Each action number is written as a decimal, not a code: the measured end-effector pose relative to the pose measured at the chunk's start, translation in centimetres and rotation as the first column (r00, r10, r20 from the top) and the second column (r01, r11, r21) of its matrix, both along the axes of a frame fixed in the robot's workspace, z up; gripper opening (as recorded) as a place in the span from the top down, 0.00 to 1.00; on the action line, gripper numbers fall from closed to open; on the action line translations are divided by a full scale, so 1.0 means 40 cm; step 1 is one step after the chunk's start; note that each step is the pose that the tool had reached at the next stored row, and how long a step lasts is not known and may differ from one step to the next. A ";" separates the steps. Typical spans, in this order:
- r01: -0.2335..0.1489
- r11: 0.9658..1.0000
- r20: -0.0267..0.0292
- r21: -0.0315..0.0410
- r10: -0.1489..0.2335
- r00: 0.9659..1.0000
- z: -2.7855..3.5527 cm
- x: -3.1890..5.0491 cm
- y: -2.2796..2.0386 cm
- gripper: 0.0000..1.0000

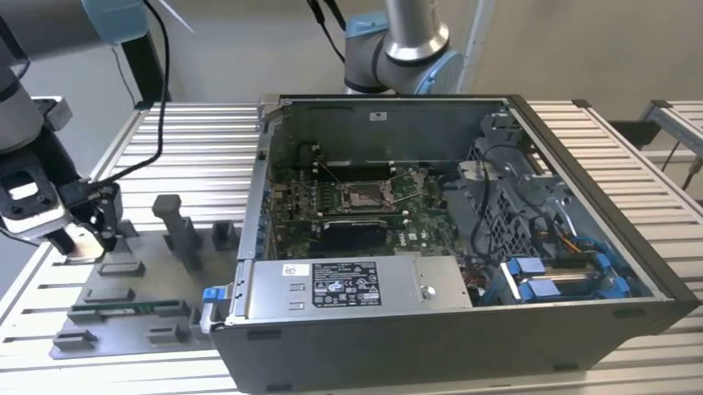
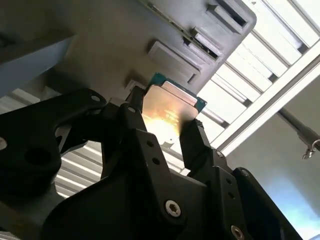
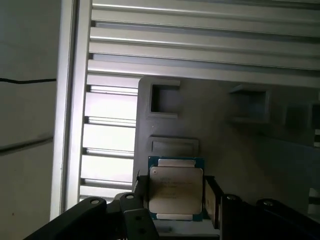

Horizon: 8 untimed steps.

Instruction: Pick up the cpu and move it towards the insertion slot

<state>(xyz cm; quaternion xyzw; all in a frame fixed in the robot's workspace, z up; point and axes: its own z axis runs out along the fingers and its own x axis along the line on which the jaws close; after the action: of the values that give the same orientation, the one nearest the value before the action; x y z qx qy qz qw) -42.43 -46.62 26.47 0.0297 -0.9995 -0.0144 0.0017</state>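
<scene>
The gripper [image 1: 82, 240] hangs over the grey tray [image 1: 148, 288] at the exterior view's left, fingers [image 2: 196, 142] clamped on the cpu [image 3: 176, 190] by its edges, well apart from the slot [image 1: 368, 195] in the open case [image 1: 439, 346].

Soft, even light outside; strong backlight at the wrist.
In the exterior view, flat light from above brightens the slatted table [image 1: 197, 144], while the inside of the computer case [image 1: 439, 350] lies in shade with few hard shadows. In the second wrist view a warm glare burns on the cpu [image 2: 170, 112], and the gripper [image 2: 164, 122] is a black silhouette against bright slats. In the first wrist view the slats wash out to white and the grey fixture plate [image 3: 240, 150] is dim.
</scene>
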 end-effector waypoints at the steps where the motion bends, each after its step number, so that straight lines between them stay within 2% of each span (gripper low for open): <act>1: 0.000 1.000 0.000 0.000 0.000 1.000 0.010 0.000 0.000 1.00; 5: 0.000 1.000 0.000 0.000 0.000 1.000 0.041 0.000 0.000 1.00; 8: 0.000 1.000 0.000 0.000 0.000 1.000 0.059 0.000 0.000 1.00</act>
<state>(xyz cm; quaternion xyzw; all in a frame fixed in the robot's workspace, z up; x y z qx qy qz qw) -42.44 -46.62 28.82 0.0297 -0.9995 -0.0144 0.0017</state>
